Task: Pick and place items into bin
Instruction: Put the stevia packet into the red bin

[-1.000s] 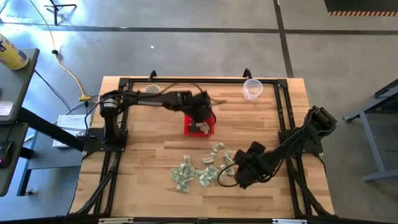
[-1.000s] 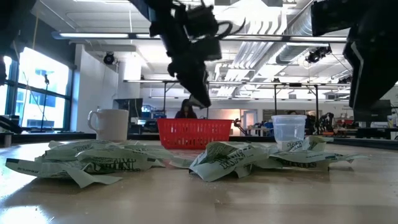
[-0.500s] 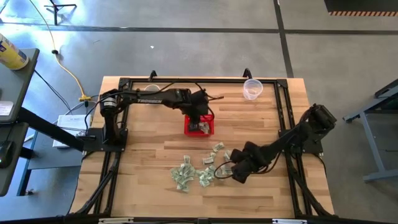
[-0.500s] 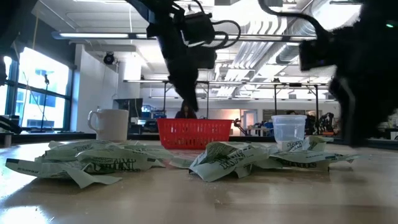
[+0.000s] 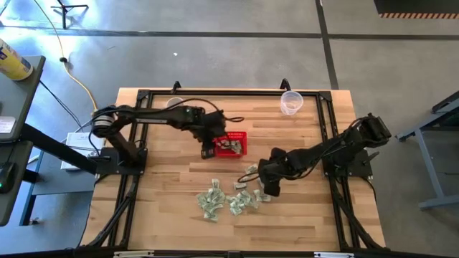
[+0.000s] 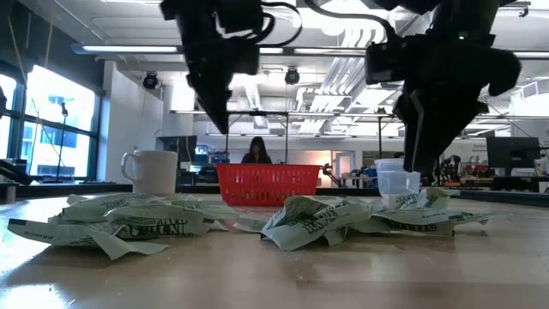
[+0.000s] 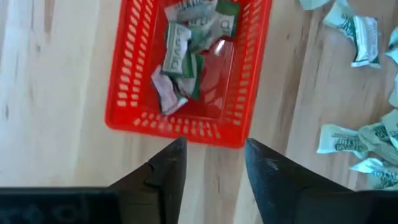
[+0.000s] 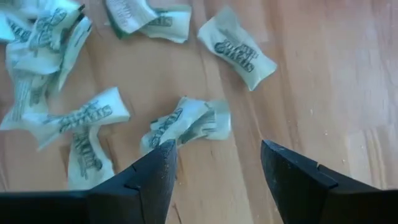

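You have two dark, almost black arms made of thin links with chunky joints. The left arm (image 5: 154,115) carries small white lettering and a thin looping black cable. Each arm ends in two smooth, dark, tapered fingers (image 7: 166,171).

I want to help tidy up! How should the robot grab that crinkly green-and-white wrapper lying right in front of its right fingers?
Best from straight above, probably. The crumpled green-and-white wrapper lies flat on the wooden table, apart from the other pieces, so nothing blocks a drop down. The open right gripper could pinch across its bunched, raised middle, where the folds give the fingers something to catch; the thin flat ends would likely slip.
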